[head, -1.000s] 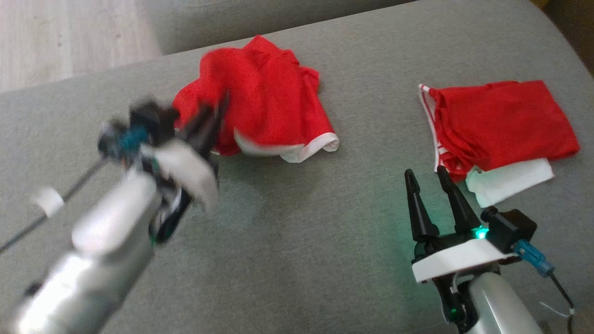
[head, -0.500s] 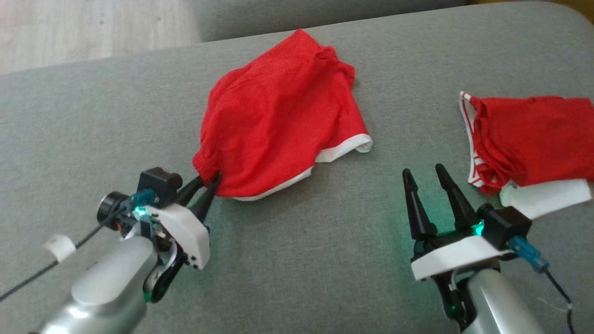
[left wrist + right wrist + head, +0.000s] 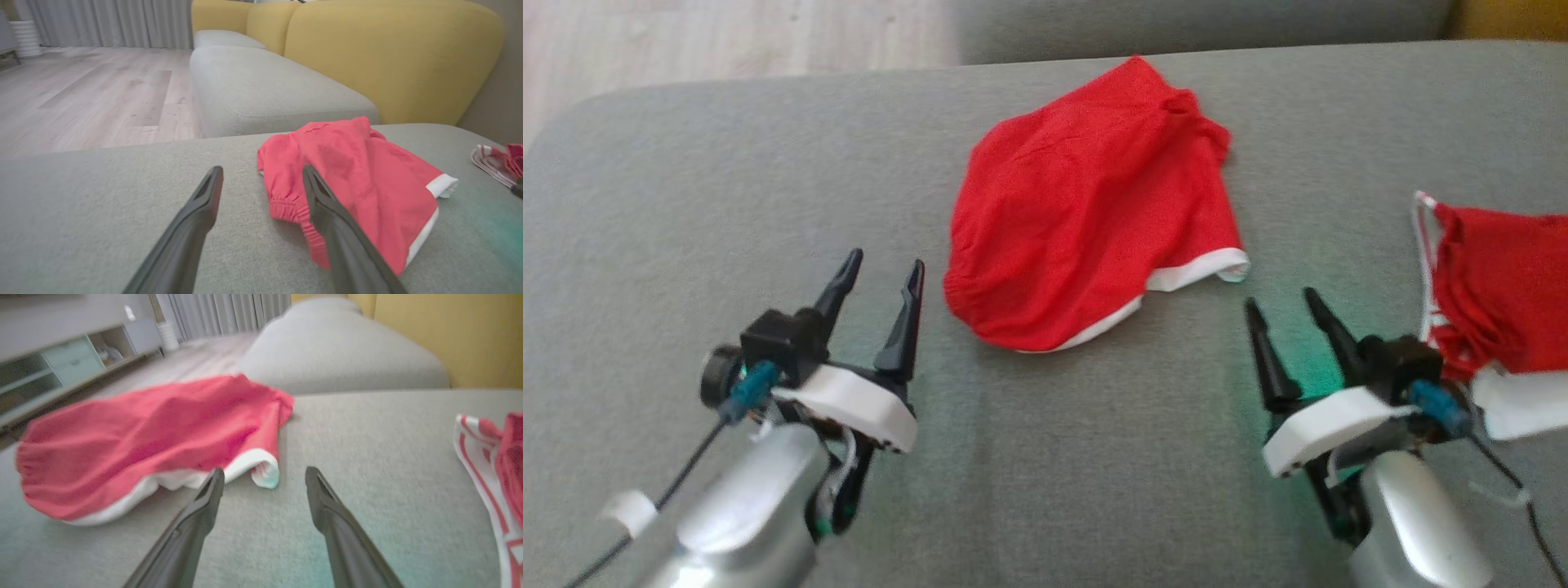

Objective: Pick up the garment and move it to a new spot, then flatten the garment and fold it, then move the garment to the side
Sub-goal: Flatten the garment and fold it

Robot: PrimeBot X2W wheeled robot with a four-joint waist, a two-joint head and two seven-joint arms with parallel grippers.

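The red garment (image 3: 1086, 237) lies loosely bunched on the grey sofa seat (image 3: 1045, 457), towards the far middle, its white hem turned to the near right. The left gripper (image 3: 885, 263) sits just left of it, fingers spread wide and holding nothing. The right gripper (image 3: 1281, 300) stands parted and empty near the hem, beside a second red garment (image 3: 1494, 286) at the right edge.

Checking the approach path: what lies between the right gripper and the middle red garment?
Bare grey cushion between right gripper and red garment; head view shows it.
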